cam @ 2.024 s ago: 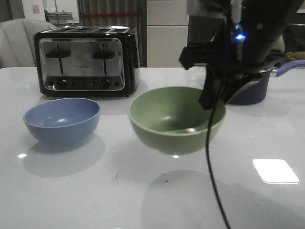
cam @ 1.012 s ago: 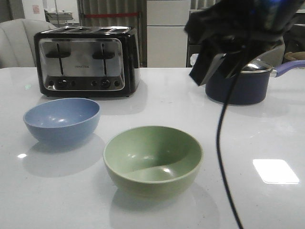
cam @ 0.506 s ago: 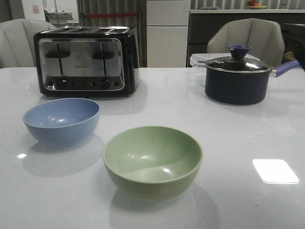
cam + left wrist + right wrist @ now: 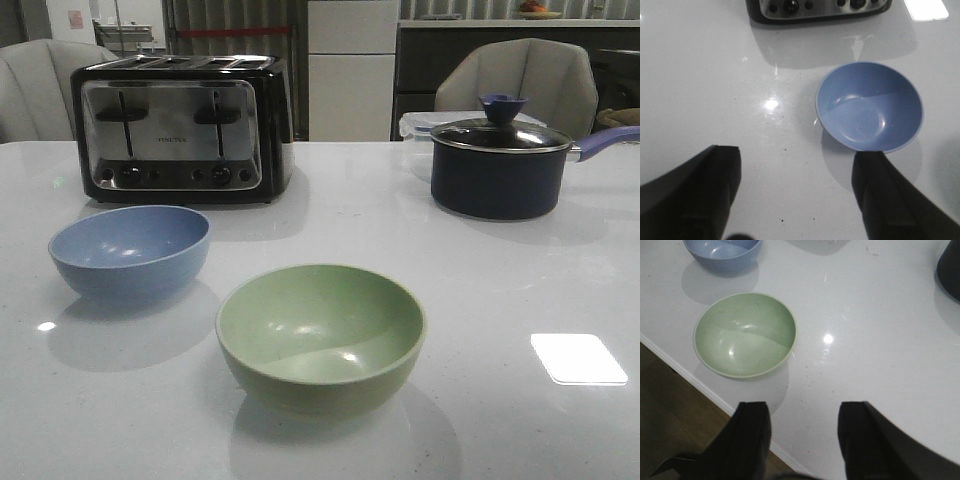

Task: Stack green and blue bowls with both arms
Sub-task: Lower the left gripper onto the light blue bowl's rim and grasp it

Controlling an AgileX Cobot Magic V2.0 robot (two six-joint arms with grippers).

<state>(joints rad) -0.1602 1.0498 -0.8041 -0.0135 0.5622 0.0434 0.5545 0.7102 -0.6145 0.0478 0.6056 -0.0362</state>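
The pale green bowl [image 4: 320, 337] stands upright on the white table [image 4: 470, 300] near its front edge, empty. The dusty blue bowl [image 4: 130, 252] stands upright to its left and a little farther back, apart from it. Neither arm shows in the front view. My left gripper [image 4: 797, 172] is open and empty above the table, with the blue bowl [image 4: 870, 106] just beyond one fingertip. My right gripper [image 4: 802, 412] is open and empty over the table's front edge, with the green bowl [image 4: 745, 334] ahead of it and the blue bowl [image 4: 722, 251] beyond.
A black and chrome toaster [image 4: 182, 128] stands at the back left. A dark lidded pot [image 4: 497, 168] with a blue handle stands at the back right, a clear container behind it. The table edge [image 4: 700, 386] and brown floor show in the right wrist view.
The right arm carried the green bowl, set it down near the table's front edge, let go and drew back out of the front view. The blue bowl has not moved.
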